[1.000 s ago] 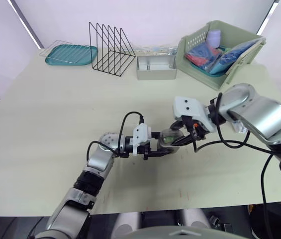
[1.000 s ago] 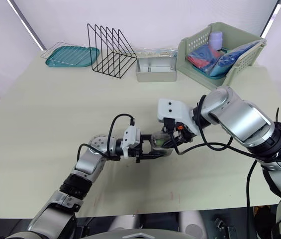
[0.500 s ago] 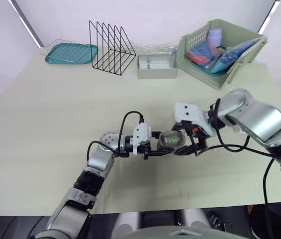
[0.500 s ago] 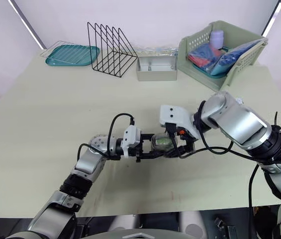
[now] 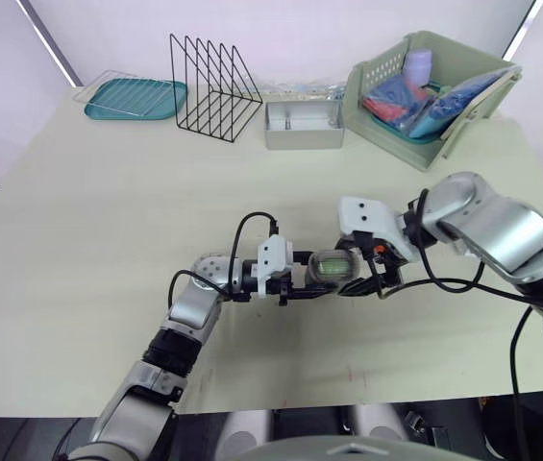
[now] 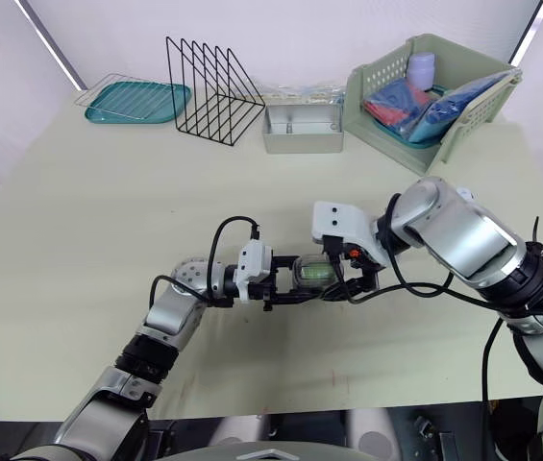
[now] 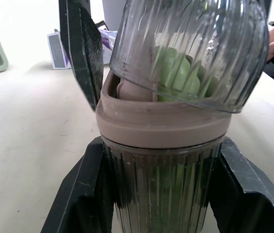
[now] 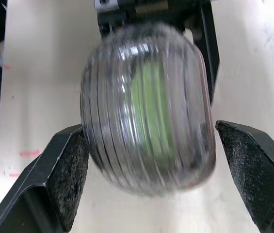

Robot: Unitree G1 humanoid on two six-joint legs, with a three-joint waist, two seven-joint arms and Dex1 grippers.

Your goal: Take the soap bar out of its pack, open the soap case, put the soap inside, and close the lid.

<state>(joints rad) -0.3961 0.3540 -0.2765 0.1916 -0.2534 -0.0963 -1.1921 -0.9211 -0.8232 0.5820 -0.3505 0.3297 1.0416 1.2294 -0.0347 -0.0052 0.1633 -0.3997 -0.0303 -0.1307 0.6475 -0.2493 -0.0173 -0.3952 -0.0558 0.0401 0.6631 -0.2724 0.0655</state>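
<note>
Clear ribbed plastic soap case (image 5: 330, 268), taupe rim, at centre of the head view, with the green soap bar (image 7: 178, 73) inside. Left gripper (image 5: 306, 282) pinches its base. Right gripper (image 8: 158, 178) is spread, flanking the domed lid (image 7: 190, 48), which sits tilted. Risk: uneven pressing may jam the lid or twist the case loose.

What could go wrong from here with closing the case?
The lid sits tilted on the soap case, one edge raised; pushing down now could jam it crooked. The green soap stands above the case's rim and may block the lid. The right gripper straddles the lid with a gap on one side, so it might slip.
</note>
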